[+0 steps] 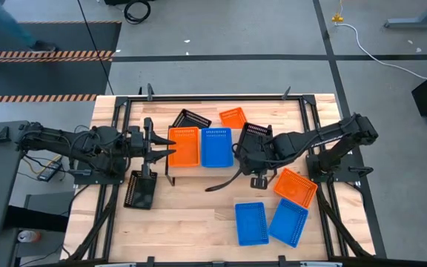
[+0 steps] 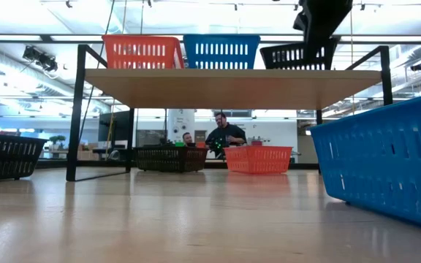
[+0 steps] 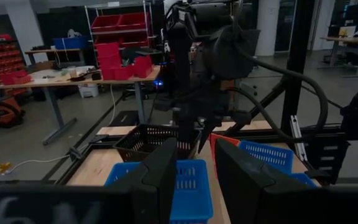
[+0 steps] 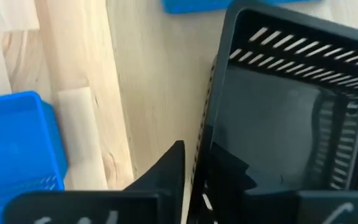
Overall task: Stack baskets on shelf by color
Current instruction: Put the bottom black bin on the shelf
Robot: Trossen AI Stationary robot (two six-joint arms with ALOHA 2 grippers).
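The light-wood shelf (image 1: 199,165) carries an orange basket (image 1: 184,146) and a blue basket (image 1: 216,147) side by side; both also show in the low view (image 2: 143,52) (image 2: 221,52). My right gripper (image 1: 253,152) is shut on a black basket (image 1: 255,132) at the shelf's right end (image 2: 298,55). That basket rests on the board. My left gripper (image 1: 163,148) is open and empty at the shelf's left end, beside the orange basket. In its wrist view its fingers (image 3: 194,180) point across the blue basket (image 3: 188,186). My right gripper holds the black basket by one side wall (image 4: 205,140), one finger outside the wall (image 4: 166,177) and the other inside the basket. The fingers come from above, pointing down. The basket sits slightly tilted at the shelf's right end (image 2: 298,67).
On the table lie a black basket (image 1: 141,189) at the left, a black one (image 1: 191,117) and an orange one (image 1: 233,116) behind the shelf, and an orange one (image 1: 296,185) and two blue ones (image 1: 251,222) (image 1: 289,221) at the near right. People sit beyond the table (image 2: 225,135).
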